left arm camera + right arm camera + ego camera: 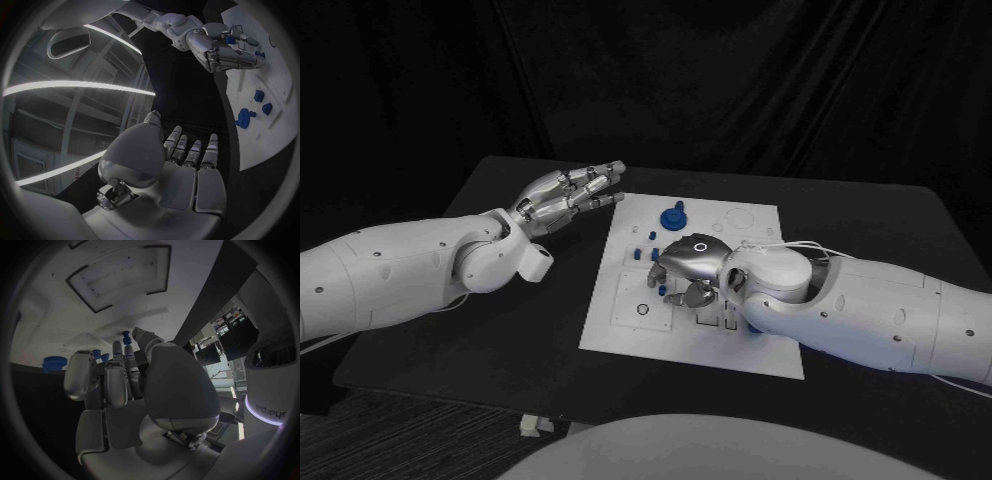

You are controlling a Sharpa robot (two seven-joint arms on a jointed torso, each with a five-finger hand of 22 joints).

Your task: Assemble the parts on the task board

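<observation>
Right robot hand (692, 268): I have it pinching a small blue part (126, 335) over the task board (620, 310), poised for seating. Left robot hand (567, 197): fingers apart, holding nothing, parked off-board above the counter (488, 350).

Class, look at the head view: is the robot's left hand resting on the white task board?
No. The left hand hangs open over the black table beside the task board, while the right hand is over the board.
</observation>
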